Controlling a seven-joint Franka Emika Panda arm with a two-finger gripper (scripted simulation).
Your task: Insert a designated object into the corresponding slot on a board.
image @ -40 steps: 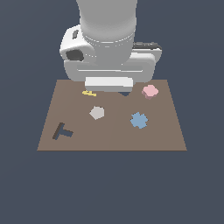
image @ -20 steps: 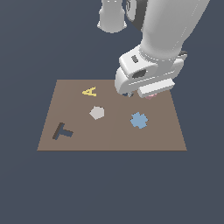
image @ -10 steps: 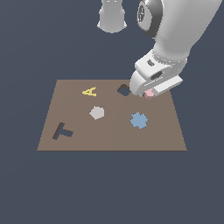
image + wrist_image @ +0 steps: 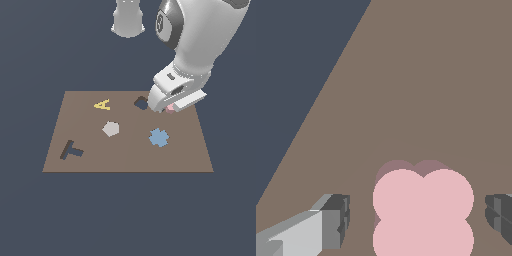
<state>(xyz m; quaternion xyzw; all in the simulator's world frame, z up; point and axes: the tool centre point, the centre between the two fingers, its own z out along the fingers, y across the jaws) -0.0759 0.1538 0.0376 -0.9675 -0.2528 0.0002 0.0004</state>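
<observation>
The board lies flat on a plain dark ground, with open room on all four sides. Going from the exterior view's left: one dark T sits near the board's left edge, apart from its neighbours. One yellow A, the only readable letter besides the T, lies close to the far edge. One grey pentagon sits near the middle, with bare brown board around it. One slot, a dark lobed cutout, lies near the far edge, just beside the arm's white wrist housing, which covers a little of its right side. One blue piece lies nearer the front, with clear board on every side.

One pink block rests on the board near the far right corner, right of the slot and not in it; only a sliver shows under the housing in the exterior view. In the wrist view the block sits between the two fingers of the end effector, which stands spread, with a gap of bare board on each side of the block. One finger is pale with a dark tip; the other shows only its dark tip at the frame edge.
</observation>
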